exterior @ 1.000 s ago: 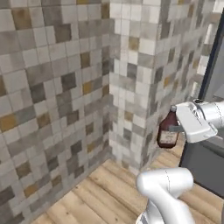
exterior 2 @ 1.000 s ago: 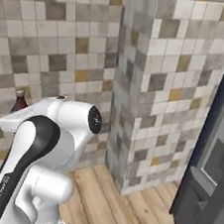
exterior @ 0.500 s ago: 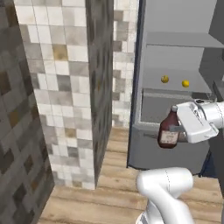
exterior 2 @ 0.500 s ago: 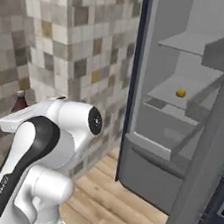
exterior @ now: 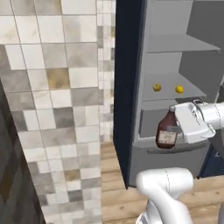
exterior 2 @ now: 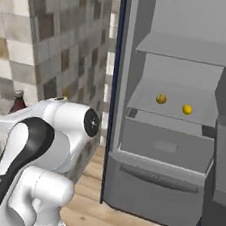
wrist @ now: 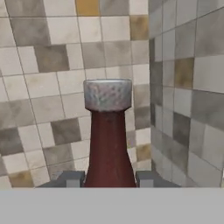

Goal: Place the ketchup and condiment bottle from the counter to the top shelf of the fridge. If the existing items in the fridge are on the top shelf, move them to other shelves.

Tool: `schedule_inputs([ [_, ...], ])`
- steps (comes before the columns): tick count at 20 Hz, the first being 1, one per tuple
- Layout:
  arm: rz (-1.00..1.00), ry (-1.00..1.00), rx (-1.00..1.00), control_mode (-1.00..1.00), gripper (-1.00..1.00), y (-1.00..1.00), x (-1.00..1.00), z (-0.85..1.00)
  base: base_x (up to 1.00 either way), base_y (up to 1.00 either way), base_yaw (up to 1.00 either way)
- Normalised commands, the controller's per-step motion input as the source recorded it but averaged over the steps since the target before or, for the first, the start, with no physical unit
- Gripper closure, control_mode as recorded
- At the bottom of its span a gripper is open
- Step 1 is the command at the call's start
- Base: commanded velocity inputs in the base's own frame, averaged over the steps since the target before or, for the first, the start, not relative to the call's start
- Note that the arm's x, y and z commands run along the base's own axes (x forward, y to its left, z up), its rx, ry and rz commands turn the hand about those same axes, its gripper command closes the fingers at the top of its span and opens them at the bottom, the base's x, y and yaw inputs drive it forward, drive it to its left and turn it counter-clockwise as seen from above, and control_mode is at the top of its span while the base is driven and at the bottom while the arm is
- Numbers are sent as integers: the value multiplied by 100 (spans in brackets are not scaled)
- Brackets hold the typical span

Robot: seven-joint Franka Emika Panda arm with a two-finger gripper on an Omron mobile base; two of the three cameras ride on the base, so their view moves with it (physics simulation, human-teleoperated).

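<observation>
Two yellow items [exterior: 156,87] sit on the fridge's middle shelf [exterior 2: 171,110]; the top shelf [exterior 2: 194,50] looks bare. The gripper [exterior: 175,129] clamps the ketchup bottle [exterior: 166,130] upright, still well short of the fridge. Risk: the bottle strikes a shelf edge if raised too little.

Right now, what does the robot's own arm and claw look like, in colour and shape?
The arm is glossy white with rounded, tube-like segments, a curved black band along one link and a dark round joint cap. The wrist block is boxy and white. The claw ends in two small, square-edged grey fingers. No cables or readable markings show.
</observation>
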Motion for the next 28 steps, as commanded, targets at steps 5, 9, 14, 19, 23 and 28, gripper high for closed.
schedule_inputs([
  [5, 0, 0, 0, 100, 100, 0, 0, 0, 69, -15, -57],
  [9, 0, 0, 0, 100, 100, 0, 0, 0, 66, -35, -36],
  [14, 0, 0, 0, 100, 100, 0, 0, 0, 73, -20, -6],
  [19, 0, 0, 0, 100, 100, 0, 0, 0, 63, -47, 3],
  [23, 0, 0, 0, 100, 100, 0, 0, 0, 38, -78, 7],
  [28, 0, 0, 0, 100, 100, 0, 0, 0, 57, -16, 1],
])
